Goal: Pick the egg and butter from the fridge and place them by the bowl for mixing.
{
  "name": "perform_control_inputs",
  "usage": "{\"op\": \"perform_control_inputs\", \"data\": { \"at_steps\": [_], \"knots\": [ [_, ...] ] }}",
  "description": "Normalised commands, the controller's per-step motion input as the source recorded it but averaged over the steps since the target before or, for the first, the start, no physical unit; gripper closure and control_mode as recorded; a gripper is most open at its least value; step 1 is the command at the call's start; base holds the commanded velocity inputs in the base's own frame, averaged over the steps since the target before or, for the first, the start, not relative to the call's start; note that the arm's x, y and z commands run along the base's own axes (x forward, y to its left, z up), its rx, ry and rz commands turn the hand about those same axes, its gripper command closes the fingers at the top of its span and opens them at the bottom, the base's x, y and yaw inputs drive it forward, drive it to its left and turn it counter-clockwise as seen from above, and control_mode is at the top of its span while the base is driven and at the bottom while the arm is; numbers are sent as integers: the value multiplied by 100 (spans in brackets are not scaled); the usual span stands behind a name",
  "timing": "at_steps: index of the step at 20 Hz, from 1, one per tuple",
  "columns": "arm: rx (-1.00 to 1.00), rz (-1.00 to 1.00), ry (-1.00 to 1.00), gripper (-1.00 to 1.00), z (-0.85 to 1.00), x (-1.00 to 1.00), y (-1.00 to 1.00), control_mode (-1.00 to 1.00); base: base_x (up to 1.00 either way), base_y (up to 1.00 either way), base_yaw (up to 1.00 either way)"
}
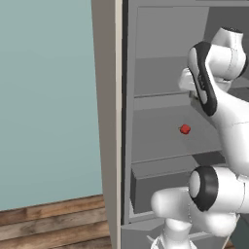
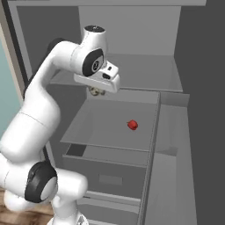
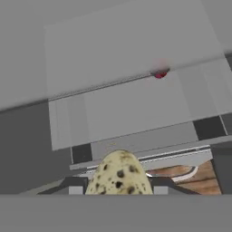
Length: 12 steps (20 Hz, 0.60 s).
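Observation:
The fridge (image 2: 132, 26) stands open, showing grey walls and shelves. My gripper (image 2: 97, 91) hovers high above the middle shelf (image 2: 105, 125), shut on the egg (image 3: 118, 174), which is cream with dark speckles. In the hand view the egg sits between the two fingertips (image 3: 75, 190) at the bottom. In the right base view the egg (image 2: 95, 92) peeks out under the hand. The butter and the bowl are out of view.
A small red object (image 2: 132, 125) (image 1: 185, 129) lies on the middle shelf, to the right of the gripper. Below that shelf is the wide grey drawer (image 2: 107, 178). The beige outer panel (image 1: 108, 121) borders the fridge on the left, next to a teal wall (image 1: 46, 97) and a wooden floor (image 1: 48, 228).

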Motion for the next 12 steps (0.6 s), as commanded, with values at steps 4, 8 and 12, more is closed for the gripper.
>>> {"op": "perform_control_inputs", "data": {
  "at_steps": [4, 8, 12],
  "knots": [
    [-2, -8, 0, 100, -10, -89, 25, -100, 0, 0, 0],
    [-13, -8, -3, 100, -34, -84, 31, -100, 0, 0, 0],
    [-13, -7, 0, 100, -39, -72, 33, -100, 0, 0, 0]
  ]
}}
